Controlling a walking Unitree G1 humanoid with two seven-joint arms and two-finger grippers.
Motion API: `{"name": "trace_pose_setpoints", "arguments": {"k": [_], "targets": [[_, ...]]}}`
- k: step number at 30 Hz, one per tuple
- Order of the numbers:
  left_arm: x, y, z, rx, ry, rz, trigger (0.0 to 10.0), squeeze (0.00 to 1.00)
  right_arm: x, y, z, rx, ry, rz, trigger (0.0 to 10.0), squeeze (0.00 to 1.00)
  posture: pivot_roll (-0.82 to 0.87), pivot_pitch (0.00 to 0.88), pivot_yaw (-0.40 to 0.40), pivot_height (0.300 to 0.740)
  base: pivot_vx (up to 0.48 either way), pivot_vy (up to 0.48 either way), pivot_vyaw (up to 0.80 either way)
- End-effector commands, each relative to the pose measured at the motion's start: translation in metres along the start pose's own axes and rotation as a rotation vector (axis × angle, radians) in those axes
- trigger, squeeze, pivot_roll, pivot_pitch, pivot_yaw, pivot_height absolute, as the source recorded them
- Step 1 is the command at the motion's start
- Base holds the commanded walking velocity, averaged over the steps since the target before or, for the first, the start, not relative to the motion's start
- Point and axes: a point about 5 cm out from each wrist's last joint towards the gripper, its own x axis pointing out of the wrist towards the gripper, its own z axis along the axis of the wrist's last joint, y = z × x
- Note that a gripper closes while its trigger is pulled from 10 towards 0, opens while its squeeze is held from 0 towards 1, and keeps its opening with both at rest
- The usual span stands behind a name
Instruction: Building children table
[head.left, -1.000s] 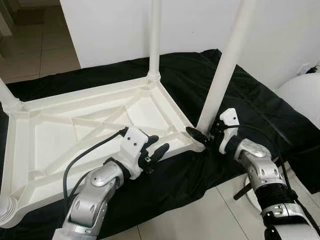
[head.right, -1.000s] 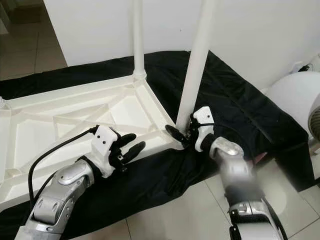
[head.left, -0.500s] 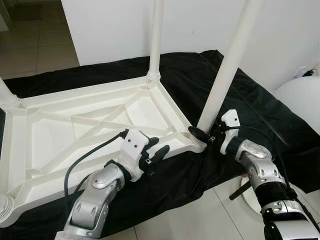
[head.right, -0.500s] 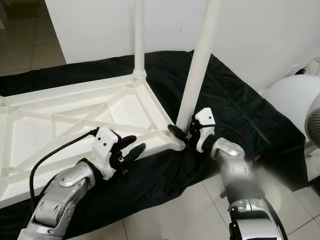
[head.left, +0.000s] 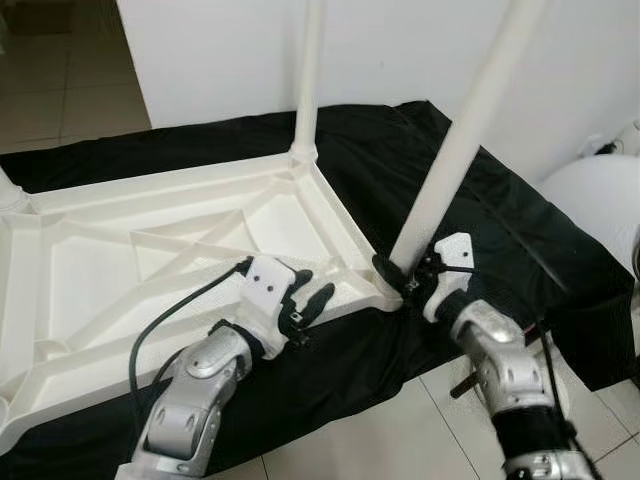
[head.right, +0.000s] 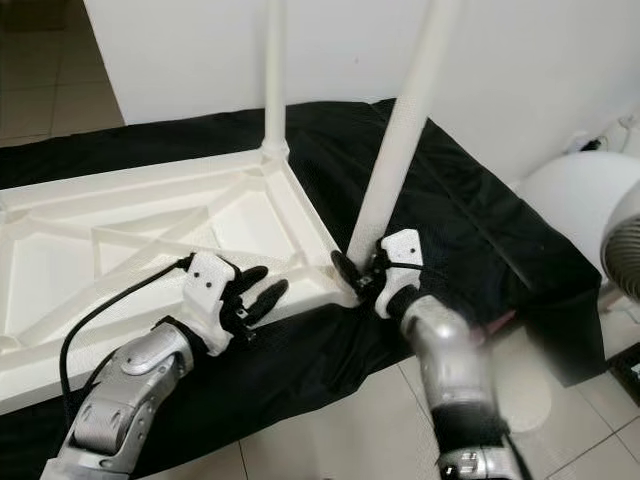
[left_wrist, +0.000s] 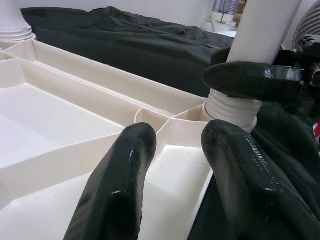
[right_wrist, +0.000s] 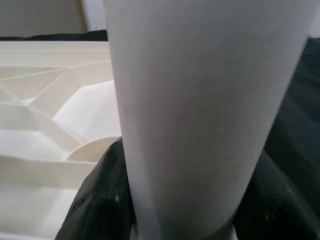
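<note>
Upturned children's table on a black cloth, right hand clamped on the near-right leg.

The white table top (head.left: 150, 250) lies underside up across the left and centre of the frame, its ribbed underside facing the camera, resting on a black cloth (head.left: 480, 200) spread over a raised work table. At lower centre-left the left hand (head.left: 305, 300) sits at the table's near edge, its two black fingers (left_wrist: 120, 195) parted with nothing between them, above the ribbed tray. A far leg (head.left: 308, 80) stands upright at upper centre, seated in its corner socket. At centre-right the right hand (head.left: 400, 277) grips the base of the near-right leg (head.left: 460, 150), one finger on each side, just above the corner socket; this leg tilts toward the upper right. A white rounded object (head.left: 600, 190) sits at the right edge.
</note>
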Motion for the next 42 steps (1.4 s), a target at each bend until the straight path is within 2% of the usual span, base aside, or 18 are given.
{"name": "trace_pose_setpoints", "arguments": {"k": [1, 2, 4, 7, 11, 12, 15, 17, 22, 23, 29, 30, 33, 34, 37, 42], "targets": [[-0.002, 0.001, -0.002, 0.000, 0.012, 0.027, 10.0, 0.00, 0.000, 0.006, -0.003, 0.018, 0.022, -0.048, 10.0, 0.00, -0.04, 0.081, -0.066, 0.740, 0.000, 0.000, 0.00], [-0.002, 0.001, -0.002, 0.000, 0.012, 0.027, 10.0, 0.00, 0.000, 0.006, -0.003, 0.018, 0.022, -0.048, 10.0, 0.00, -0.04, 0.081, -0.066, 0.740, 0.000, 0.000, 0.00], [-0.001, 0.001, -0.002, 0.001, 0.013, 0.028, 10.0, 0.00, -0.001, 0.010, -0.005, 0.042, 0.030, -0.179, 10.0, 0.00, -0.05, 0.080, -0.052, 0.740, 0.000, 0.000, 0.00], [0.000, 0.001, -0.001, 0.000, 0.012, 0.028, 10.0, 0.00, -0.002, 0.013, -0.006, 0.045, 0.036, -0.231, 10.0, 0.00, -0.05, 0.079, -0.049, 0.740, 0.000, 0.000, 0.00], [0.003, 0.000, 0.000, 0.006, 0.010, 0.022, 10.0, 0.00, -0.001, 0.033, -0.011, 0.129, 0.050, -0.464, 10.0, 0.00, -0.03, 0.069, -0.035, 0.740, 0.000, 0.000, 0.00], [0.002, 0.001, 0.001, 0.006, 0.009, 0.023, 10.0, 0.00, 0.000, 0.039, -0.010, 0.147, 0.045, -0.486, 10.0, 0.00, -0.03, 0.070, -0.034, 0.740, 0.000, 0.000, 0.00], [0.002, 0.003, 0.002, 0.007, 0.009, 0.024, 10.0, 0.00, 0.002, 0.045, -0.009, 0.165, 0.035, -0.482, 10.0, 0.00, -0.03, 0.067, -0.029, 0.740, 0.000, 0.000, 0.00], [0.001, 0.005, 0.002, 0.010, 0.010, 0.025, 10.0, 0.00, 0.005, 0.053, -0.005, 0.168, 0.025, -0.439, 10.0, 0.00, -0.04, 0.064, -0.026, 0.740, 0.000, 0.000, 0.00], [0.003, 0.005, 0.002, 0.017, 0.009, 0.018, 10.0, 0.00, 0.004, 0.052, 0.002, 0.171, -0.010, -0.392, 10.0, 0.00, -0.04, 0.052, -0.023, 0.740, 0.000, 0.000, 0.00], [0.005, 0.005, 0.003, 0.018, 0.005, 0.016, 10.0, 0.00, 0.002, 0.051, 0.003, 0.155, -0.018, -0.374, 10.0, 1.00, -0.04, 0.050, -0.023, 0.740, 0.000, 0.000, 0.00], [0.006, 0.004, 0.004, 0.017, 0.003, 0.012, 10.0, 0.00, -0.001, 0.047, 0.005, 0.136, -0.032, -0.343, 10.0, 1.00, -0.05, 0.045, -0.022, 0.740, 0.000, 0.000, 0.00], [0.007, 0.003, 0.003, 0.017, 0.002, 0.004, 10.0, 0.00, -0.004, 0.040, 0.009, 0.124, -0.055, -0.251, 10.0, 1.00, -0.06, 0.039, -0.021, 0.740, 0.000, 0.000, 0.00], [0.007, 0.002, 0.003, 0.016, 0.002, 0.001, 10.0, 0.00, -0.006, 0.035, 0.010, 0.107, -0.063, -0.207, 10.0, 1.00, -0.06, 0.039, -0.021, 0.740, 0.000, 0.000, 0.00], [0.008, 0.002, 0.003, 0.017, 0.002, -0.001, 10.0, 0.00, -0.008, 0.030, 0.009, 0.112, -0.063, -0.158, 10.0, 0.00, -0.06, 0.034, -0.025, 0.740, 0.000, 0.000, 0.00], [0.011, 0.001, 0.003, 0.013, -0.003, -0.007, 10.0, 0.00, -0.014, 0.011, 0.004, 0.050, -0.024, -0.064, 10.0, 0.00, -0.07, 0.029, -0.029, 0.740, 0.000, 0.000, 0.00], [0.011, 0.000, 0.002, 0.010, -0.003, -0.008, 10.0, 0.00, -0.016, 0.003, 0.001, 0.009, 0.005, -0.003, 10.0, 0.00, -0.06, 0.025, -0.032, 0.740, 0.000, 0.000, 0.00]]}}
